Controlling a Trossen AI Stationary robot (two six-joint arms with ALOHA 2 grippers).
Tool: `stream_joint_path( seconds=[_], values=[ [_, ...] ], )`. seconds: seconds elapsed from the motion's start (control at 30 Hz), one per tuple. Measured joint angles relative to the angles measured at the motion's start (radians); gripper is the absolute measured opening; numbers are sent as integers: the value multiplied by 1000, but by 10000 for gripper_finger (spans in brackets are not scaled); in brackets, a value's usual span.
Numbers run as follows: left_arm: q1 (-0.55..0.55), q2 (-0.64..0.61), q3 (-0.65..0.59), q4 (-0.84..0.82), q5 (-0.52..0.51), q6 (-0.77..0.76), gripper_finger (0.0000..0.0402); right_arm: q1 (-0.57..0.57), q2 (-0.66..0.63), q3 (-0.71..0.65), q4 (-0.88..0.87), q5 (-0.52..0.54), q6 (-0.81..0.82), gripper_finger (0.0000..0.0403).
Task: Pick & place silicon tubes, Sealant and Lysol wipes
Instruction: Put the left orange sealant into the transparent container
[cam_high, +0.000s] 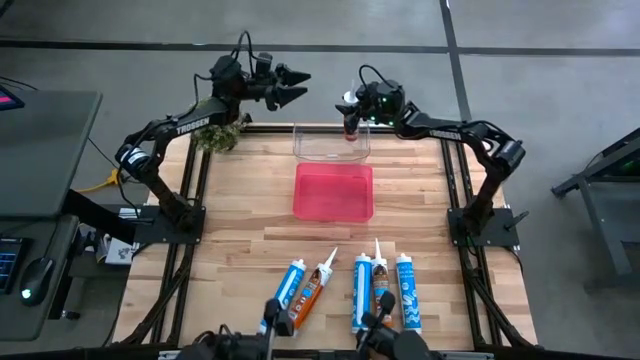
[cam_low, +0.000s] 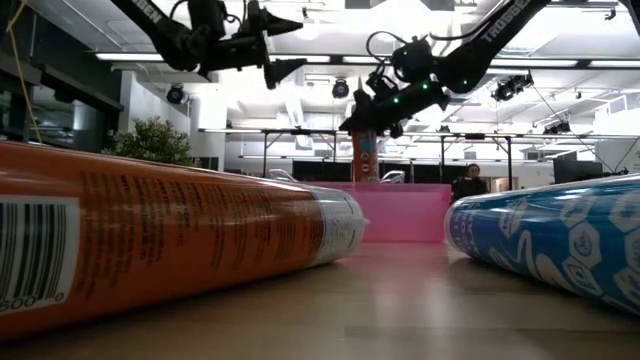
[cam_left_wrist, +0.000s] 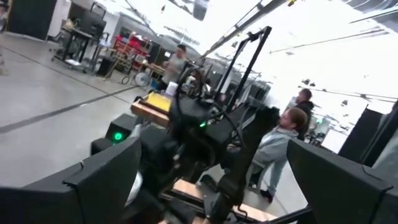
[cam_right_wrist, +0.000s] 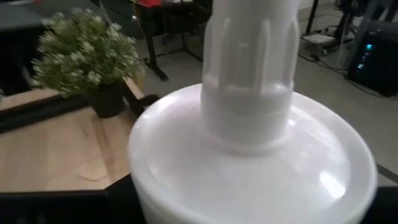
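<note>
Clear plastic bin (cam_high: 331, 141) sat at the counter's (cam_high: 240, 220) 12 o'clock edge, the pink tray (cam_high: 334, 191) just toward 6 o'clock. My right gripper (cam_high: 349, 118) held a sealant tube (cam_high: 350, 128) upright over the bin, fingers clamped on it. My left gripper (cam_high: 297, 85) hung at 11 o'clock, fingers wide, empty. Five tubes (cam_high: 355, 291) lay near 6 o'clock.

High view looks down at a slant; low view, table-level, shares the pink bin (cam_high: 334, 191), seemingly.
</note>
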Motion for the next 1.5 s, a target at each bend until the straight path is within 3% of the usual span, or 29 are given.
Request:
stream_joint_path(
  seconds=[0.57,1.5],
  values=[
    [0,0,0,-3,15,-27,397,0,29,-4,4,120,-6,178],
    [0,1,0,-2,11,-15,397,22,77,-4,39,219,69,178]
  ],
)
